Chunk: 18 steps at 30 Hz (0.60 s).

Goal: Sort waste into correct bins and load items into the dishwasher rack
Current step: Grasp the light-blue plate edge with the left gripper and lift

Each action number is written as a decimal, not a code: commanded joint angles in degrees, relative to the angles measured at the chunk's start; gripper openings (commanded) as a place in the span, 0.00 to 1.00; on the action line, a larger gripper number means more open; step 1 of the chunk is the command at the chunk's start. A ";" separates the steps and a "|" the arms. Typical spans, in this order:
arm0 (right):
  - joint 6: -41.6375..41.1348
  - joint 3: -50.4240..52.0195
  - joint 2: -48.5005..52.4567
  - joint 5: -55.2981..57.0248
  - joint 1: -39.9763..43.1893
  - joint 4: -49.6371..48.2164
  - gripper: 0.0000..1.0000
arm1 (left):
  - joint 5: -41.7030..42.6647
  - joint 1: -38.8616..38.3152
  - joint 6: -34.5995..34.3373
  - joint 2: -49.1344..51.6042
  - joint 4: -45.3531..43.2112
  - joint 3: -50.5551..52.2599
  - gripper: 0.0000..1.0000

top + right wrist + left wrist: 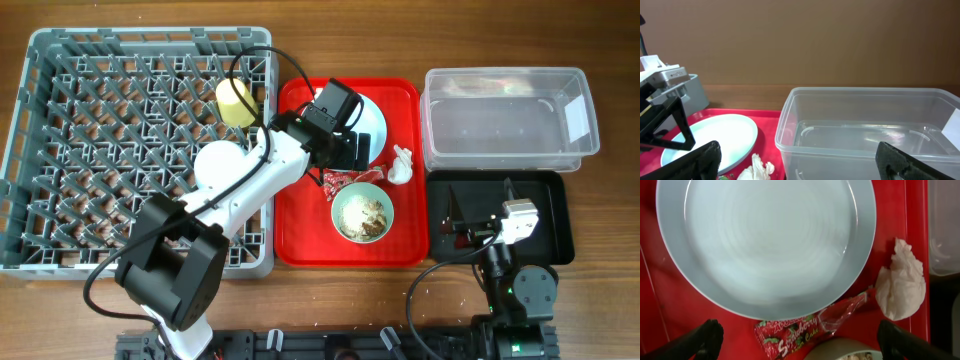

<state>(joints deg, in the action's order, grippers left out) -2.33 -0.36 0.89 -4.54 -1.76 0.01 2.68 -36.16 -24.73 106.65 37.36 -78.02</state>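
At centre frame, the left gripper (pixel 355 152) is hovering, fingers spread and empty, over the pale blue plate (pixel 765 240) on the red tray (pixel 300 230), while the right gripper (pixel 464 221), likewise spread, is hanging above the black tray (pixel 555 200) at lower right.

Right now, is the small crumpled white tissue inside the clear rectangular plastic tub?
No, the tissue lies on the flat red serving tray, outside the tub.

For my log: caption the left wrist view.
Open left gripper above plate, wrapper and tissue on the red tray.
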 commanded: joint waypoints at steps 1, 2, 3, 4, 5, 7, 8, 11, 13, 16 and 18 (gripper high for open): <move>-0.66 0.04 -0.31 -0.85 0.28 -0.28 1.00 | -5.79 -0.04 0.26 0.44 -0.52 0.44 1.00; -0.66 0.04 -0.31 -0.85 0.28 -0.28 1.00 | -8.07 -0.04 0.22 0.85 -0.66 0.44 1.00; -0.68 0.04 -0.31 -0.85 0.28 -0.28 1.00 | -8.85 -0.04 0.22 1.31 -0.83 0.44 1.00; -0.66 0.04 -0.31 -0.85 0.28 -0.28 1.00 | -9.25 0.02 0.20 2.25 -1.05 0.44 1.00; -0.68 0.04 -0.31 -0.85 0.28 -0.28 1.00 | -9.25 0.07 0.20 3.28 -1.42 0.44 1.00; -0.68 0.04 -0.31 -0.85 0.28 -0.28 1.00 | -11.93 0.07 -0.52 5.70 -2.56 0.44 0.99; -0.66 0.04 -0.31 -0.85 0.28 -0.28 1.00 | -15.56 0.13 -2.34 6.62 -2.75 0.44 0.99; -0.68 0.04 -0.31 -0.85 0.28 -0.28 1.00 | -18.53 1.16 -6.27 7.96 -3.45 0.44 0.97; -0.68 0.04 -0.31 -0.85 0.28 -0.28 1.00 | -18.21 1.46 -6.23 8.13 -4.15 0.44 0.95; -0.66 0.04 -0.31 -0.85 0.28 -0.28 1.00 | -14.08 1.40 -6.23 9.31 -5.14 0.44 0.66; -0.68 0.04 -0.31 -0.85 0.28 -0.28 1.00 | -14.08 1.40 -6.21 10.95 -5.75 0.44 0.64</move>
<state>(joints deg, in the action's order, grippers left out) -2.33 -0.36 0.89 -4.54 -1.76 0.01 -12.51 -34.87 -30.35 114.65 32.34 -77.95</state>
